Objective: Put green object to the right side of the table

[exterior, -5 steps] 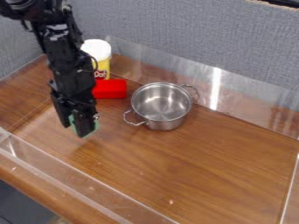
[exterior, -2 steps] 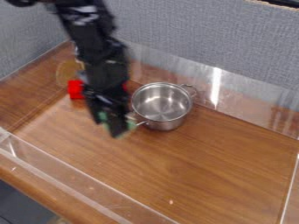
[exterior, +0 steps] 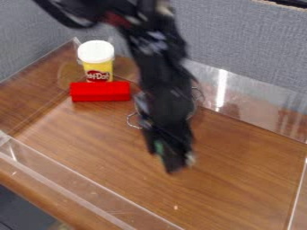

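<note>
The arm is blurred with motion over the middle of the table (exterior: 72, 135). My gripper (exterior: 175, 160) points down just above the wood, right of centre, and is shut on the small green object (exterior: 178, 154), which shows only as green smears between the dark fingers. The tabletop to the right of the gripper is bare brown wood.
A red block (exterior: 102, 91) lies at the back left, with a yellow tub with a white lid (exterior: 96, 59) behind it. The steel pot (exterior: 139, 118) is mostly hidden behind the arm. Low clear plastic walls (exterior: 72, 184) edge the table.
The gripper has carried the green object from the left side past the pot to right of centre. The red block and tub, hidden earlier, now show.
</note>
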Robot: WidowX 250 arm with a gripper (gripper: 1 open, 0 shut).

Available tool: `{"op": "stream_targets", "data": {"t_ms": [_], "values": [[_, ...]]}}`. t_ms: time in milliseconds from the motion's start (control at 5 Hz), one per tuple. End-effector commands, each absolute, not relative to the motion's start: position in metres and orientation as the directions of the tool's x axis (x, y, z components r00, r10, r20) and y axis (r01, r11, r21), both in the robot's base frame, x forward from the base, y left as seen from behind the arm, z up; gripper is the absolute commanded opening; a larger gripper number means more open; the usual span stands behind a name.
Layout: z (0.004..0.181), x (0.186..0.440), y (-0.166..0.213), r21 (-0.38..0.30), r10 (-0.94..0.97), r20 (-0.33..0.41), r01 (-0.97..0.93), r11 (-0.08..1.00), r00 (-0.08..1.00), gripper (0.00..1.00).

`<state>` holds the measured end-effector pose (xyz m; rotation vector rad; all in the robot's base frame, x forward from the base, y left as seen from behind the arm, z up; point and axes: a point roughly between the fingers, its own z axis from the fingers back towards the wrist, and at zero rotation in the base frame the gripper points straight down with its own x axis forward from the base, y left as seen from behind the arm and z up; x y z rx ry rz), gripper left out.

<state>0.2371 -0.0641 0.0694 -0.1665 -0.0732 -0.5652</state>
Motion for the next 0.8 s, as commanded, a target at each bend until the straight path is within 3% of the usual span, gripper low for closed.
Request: {"op": "stream_targets", "data": {"t_ms": [0,400,600], "values": [[0.057,0.237,-0.087,-0.134,-0.557,0.111,0.568,0.812,0.823,0.0],[0.03,0.234,-0.097,-0.132,-0.575,0.08,0.581,0.803,0.814,0.0],[0.029,0.235,-0.096,-0.124,-0.566,0.083,0.573,0.81,0.82,1.0]]}}
